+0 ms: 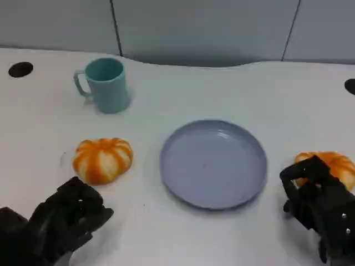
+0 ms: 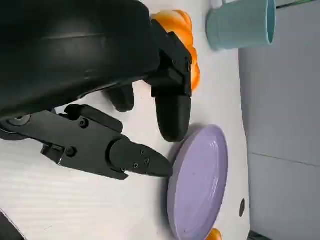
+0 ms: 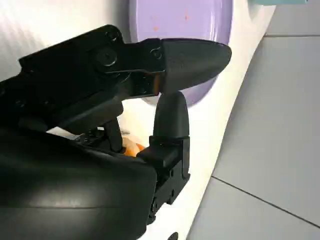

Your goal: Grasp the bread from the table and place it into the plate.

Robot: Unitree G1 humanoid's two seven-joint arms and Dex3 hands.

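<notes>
Two orange, pumpkin-shaped breads lie on the white table. One bread (image 1: 104,159) (image 2: 176,19) is left of the empty purple plate (image 1: 213,163) (image 2: 200,185) (image 3: 185,20). The other bread (image 1: 328,165) (image 3: 131,148) is right of the plate. My right hand (image 1: 319,208) (image 3: 100,125) sits just in front of and over the near side of the right bread, fingers apart, holding nothing. My left hand (image 1: 66,219) (image 2: 100,85) hovers in front of the left bread, fingers spread and empty.
A teal mug (image 1: 105,84) (image 2: 242,22) stands upright behind the left bread. Dark round holes (image 1: 20,69) mark the table's far corners. A grey panel wall runs behind the table's back edge.
</notes>
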